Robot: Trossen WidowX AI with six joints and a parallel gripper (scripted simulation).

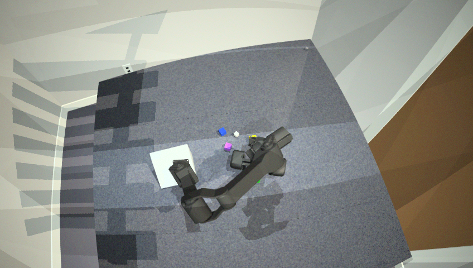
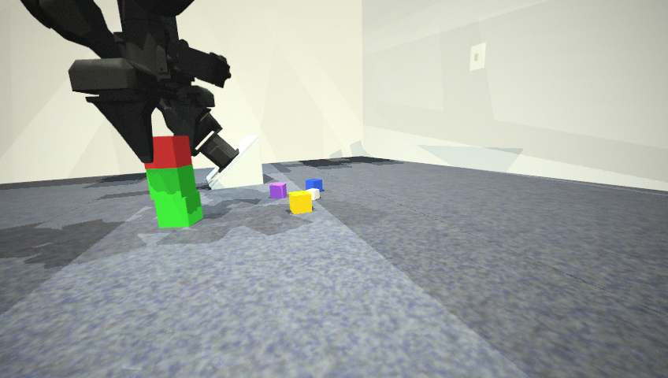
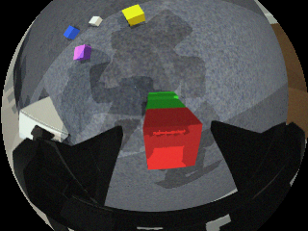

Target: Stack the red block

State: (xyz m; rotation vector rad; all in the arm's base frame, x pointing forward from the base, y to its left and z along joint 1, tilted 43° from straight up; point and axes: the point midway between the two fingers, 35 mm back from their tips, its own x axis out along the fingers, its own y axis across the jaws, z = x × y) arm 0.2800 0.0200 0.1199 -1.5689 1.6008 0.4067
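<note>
So the gripper [image 3: 169, 138] is spread wide with nothing pinched in it. In the wrist view one finger [image 3: 96, 154] sits at about 9 o'clock of the red block [image 3: 172, 139] and the other at 3 o'clock, with floor showing in the gap on each side, so neither touches it. The red block sits square between them, on top of the green tower [image 2: 174, 195], whose top edge peeks out at 12 o'clock of the red in the wrist view. From the exterior camera the tower looks like two green cubes stacked upright, with the red one flush on top and a dark finger tip just at its upper left corner.

Further out, at 11 to 12 o'clock in the wrist view: yellow cube [image 2: 300, 201], white cube [image 2: 313, 193], blue cube [image 2: 313, 184] and purple cube [image 2: 277, 190], all well apart from the tower. From the top camera the arm [image 1: 232, 191] hides the stack, with only a green speck visible.
</note>
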